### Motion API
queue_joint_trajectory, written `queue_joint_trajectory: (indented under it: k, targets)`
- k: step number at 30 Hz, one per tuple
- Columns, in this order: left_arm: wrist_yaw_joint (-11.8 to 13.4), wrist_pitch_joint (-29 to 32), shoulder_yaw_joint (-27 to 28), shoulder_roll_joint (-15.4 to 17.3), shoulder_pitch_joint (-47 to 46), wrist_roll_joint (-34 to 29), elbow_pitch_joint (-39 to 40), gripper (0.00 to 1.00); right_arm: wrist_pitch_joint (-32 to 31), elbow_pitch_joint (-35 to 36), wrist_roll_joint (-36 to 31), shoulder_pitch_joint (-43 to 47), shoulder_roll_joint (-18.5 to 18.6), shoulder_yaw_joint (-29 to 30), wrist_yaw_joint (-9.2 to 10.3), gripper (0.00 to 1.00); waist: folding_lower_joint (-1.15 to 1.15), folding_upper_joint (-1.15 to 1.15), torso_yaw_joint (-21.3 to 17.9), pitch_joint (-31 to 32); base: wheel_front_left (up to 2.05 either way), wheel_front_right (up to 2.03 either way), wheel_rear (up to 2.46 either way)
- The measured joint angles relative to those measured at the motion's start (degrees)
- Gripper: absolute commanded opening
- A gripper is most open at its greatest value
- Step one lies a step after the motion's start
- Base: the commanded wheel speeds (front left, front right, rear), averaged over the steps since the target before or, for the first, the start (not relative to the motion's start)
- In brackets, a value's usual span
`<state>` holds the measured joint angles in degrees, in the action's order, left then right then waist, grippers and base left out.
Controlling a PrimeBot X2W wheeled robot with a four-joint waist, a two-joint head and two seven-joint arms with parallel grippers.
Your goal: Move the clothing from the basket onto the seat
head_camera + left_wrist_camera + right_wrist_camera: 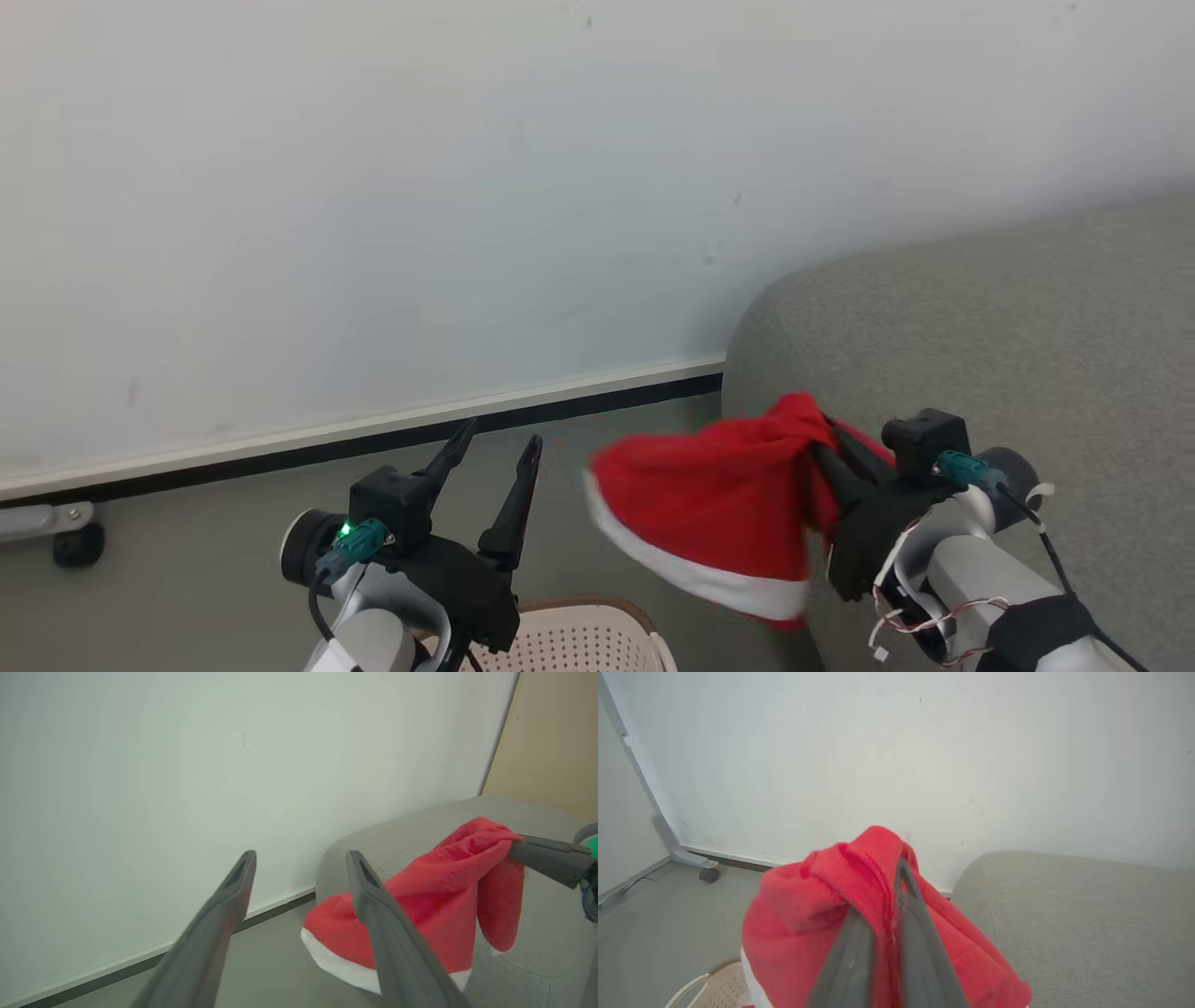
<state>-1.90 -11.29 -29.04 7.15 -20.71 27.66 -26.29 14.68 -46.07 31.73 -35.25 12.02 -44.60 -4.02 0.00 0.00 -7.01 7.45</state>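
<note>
Right gripper [823, 441] is pinched tight on a bunch of the red clothing [709, 495], near its top, so the cloth hangs down from the two dark fingers. It is one soft red piece with a white band along its bottom edge. It hangs in the air just beside the round corner of the big grey seat [1008, 336], over the grey floor [205, 532], and it is not lying on top of the seat yet. I cannot tell if the cloth brushes the side of the seat. Left gripper [501, 434] is let go, with its two fingers spread wide apart and holding no cloth. It is up in the air to the left of the red piece, near it but not touching. Just under the left gripper is the basket [597, 605], cream with little holes and a brown rim, low on the floor near the seat. A white wall [373, 187] stands behind it all
</note>
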Motion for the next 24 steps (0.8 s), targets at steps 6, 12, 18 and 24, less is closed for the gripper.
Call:
queue_joint_trajectory:
  k: [6, 12, 18, 24]
  targets:
    - [0.3, -0.5, -0.5, -0.3, 1.9, 0.0, -0.2, 1.0, 0.0, 2.6, -0.3, 2.9, 3.8, 2.2, 1.67, 0.0, 0.0, 0.0, -3.8, 0.3, 0.0, 0.0, 0.0]
    - [-0.1, -1.0, -2.1, -1.5, 4.7, 0.0, 0.2, 1.0, 0.0, 6.6, -0.7, 6.4, 6.0, 3.6, 3.61, 0.0, 0.0, 0.0, -7.5, 0.9, 0.0, 0.0, 0.0]
    - [-0.1, -1.4, -3.6, -2.7, 5.4, 0.0, 1.6, 1.0, 0.0, 12.2, -2.2, 8.0, 7.8, 4.5, 5.12, 0.0, -0.01, 0.0, -11.1, 0.9, 0.0, 0.0, 0.0]
    - [0.0, -1.5, -4.9, -3.2, 5.4, -0.1, 1.6, 1.0, 0.0, 16.7, -3.3, 8.2, 8.7, 4.8, 5.83, 0.0, -0.01, 0.0, -14.5, 0.1, 0.0, 0.0, 0.0]
